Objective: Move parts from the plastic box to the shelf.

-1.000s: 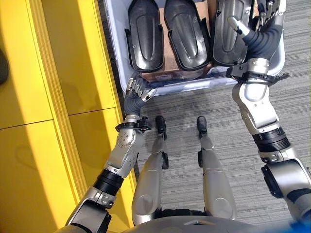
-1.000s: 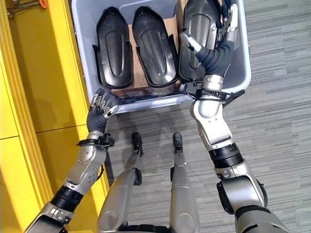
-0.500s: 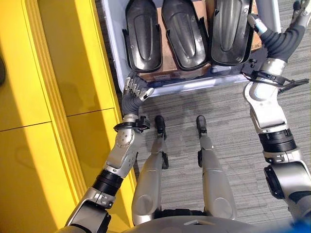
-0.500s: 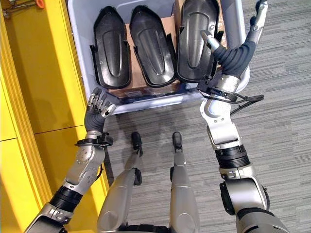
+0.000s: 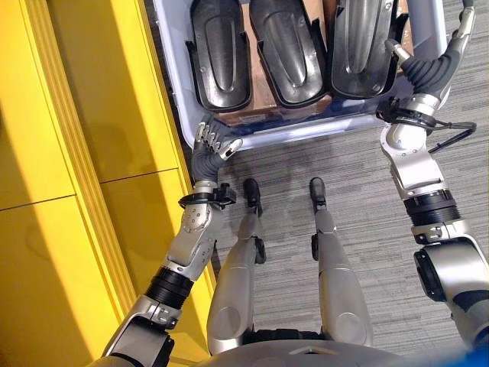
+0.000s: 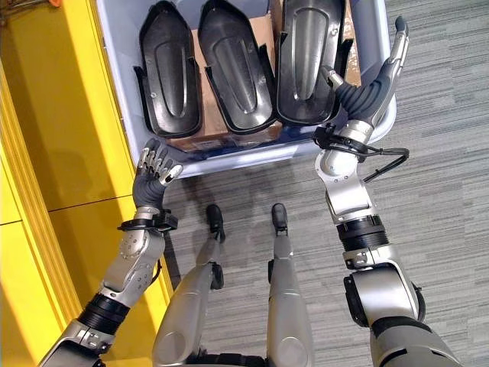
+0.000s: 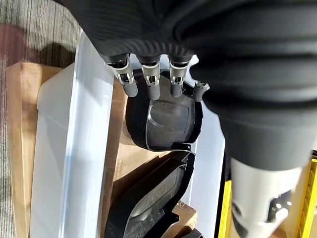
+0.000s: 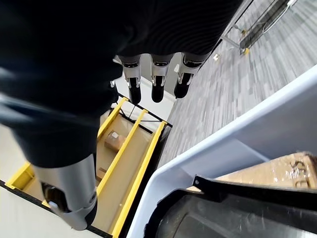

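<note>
You have three black moulded parts (image 5: 284,46) lying side by side on brown cardboard (image 5: 262,76) in the pale plastic box (image 5: 306,131), which takes up the top centre of the head views; they lie lengthwise in a row, so each presents an edge a hand could get under. No part is held yet. Your right hand (image 6: 386,65) is at the upper right, raised over the box's right wall with its fingers stretched straight forward and nothing between them; its thumb reaches in toward the rightmost part (image 6: 306,57), which looks like the one to take first since it lies nearest that hand. Your left hand (image 5: 214,141) sits at the box's near left corner, fingers relaxed and slightly bent over the rim, empty, probably waiting to steady the box or support the part's other end. The yellow shelf (image 5: 84,153) runs down the left side of the frame, beside the box, so the carry is short.
</note>
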### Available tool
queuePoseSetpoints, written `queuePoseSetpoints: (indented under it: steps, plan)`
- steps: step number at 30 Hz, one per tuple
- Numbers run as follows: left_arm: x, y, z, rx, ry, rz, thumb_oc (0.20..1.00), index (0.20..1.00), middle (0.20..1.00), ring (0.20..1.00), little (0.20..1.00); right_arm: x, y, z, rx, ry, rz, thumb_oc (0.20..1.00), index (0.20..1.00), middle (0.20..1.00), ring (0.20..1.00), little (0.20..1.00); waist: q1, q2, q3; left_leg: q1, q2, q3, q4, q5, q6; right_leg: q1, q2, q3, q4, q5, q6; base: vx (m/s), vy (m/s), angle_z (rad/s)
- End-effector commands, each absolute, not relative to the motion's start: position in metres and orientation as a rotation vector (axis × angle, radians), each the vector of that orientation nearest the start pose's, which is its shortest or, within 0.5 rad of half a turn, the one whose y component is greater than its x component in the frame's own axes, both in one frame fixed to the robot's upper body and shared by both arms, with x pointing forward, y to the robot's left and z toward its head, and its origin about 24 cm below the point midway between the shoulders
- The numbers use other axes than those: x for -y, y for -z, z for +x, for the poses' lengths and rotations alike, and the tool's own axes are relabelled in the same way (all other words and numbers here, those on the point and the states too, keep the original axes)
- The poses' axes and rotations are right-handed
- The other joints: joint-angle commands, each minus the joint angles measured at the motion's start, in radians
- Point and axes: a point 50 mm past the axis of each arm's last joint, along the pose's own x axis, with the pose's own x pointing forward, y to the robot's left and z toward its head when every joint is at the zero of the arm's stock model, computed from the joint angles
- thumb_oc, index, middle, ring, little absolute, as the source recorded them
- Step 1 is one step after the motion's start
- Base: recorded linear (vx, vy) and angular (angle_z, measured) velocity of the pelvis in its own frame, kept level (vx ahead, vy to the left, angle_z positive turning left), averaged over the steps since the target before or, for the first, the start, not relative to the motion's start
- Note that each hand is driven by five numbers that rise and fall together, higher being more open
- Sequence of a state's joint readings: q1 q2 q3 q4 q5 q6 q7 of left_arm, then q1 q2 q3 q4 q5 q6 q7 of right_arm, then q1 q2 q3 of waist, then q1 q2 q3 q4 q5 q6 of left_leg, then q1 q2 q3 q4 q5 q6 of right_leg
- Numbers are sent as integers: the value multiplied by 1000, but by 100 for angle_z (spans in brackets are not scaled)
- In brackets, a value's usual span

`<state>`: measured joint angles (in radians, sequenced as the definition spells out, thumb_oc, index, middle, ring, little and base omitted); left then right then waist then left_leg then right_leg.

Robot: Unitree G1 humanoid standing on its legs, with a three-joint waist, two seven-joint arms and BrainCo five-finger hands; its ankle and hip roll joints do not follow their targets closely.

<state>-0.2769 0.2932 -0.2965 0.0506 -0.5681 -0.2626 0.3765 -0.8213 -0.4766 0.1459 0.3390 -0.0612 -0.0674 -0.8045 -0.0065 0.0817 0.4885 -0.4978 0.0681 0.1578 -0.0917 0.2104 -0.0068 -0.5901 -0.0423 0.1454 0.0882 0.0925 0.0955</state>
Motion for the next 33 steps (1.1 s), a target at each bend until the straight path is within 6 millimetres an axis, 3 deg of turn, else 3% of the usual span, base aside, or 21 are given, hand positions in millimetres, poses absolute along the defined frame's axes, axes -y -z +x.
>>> queuePoseSetpoints:
  steps: [1, 18, 33]
  plan:
    - [-140, -124, 290, 381, 1, -319, 1000, 1000, 1000, 1000, 1000, 203, -273, 347, 825, 660, -339, 1000, 1000, 1000, 1000, 1000, 25, -4, -45, 73, -8, -68, 14, -93, -51, 25, 18, -103, 41, -13, 10, 33, -39, -7]
    - [-129, -124, 293, 375, 65, -318, 1000, 1000, 1000, 1000, 1000, 223, -258, 381, 599, 657, -452, 1000, 1000, 1000, 1000, 1000, 38, 24, -43, 63, 1, -65, 10, -96, -58, -24, 33, -95, 65, -21, 5, 9, -11, -4]
    - [-124, -129, 294, 386, 90, -315, 1000, 1000, 1000, 1000, 1000, 225, -254, 398, 483, 646, -509, 1000, 1000, 1000, 1000, 1000, 46, 44, -36, 47, -2, -69, 7, -97, -59, -61, 33, -106, 79, -23, 3, 1, -1, 0]
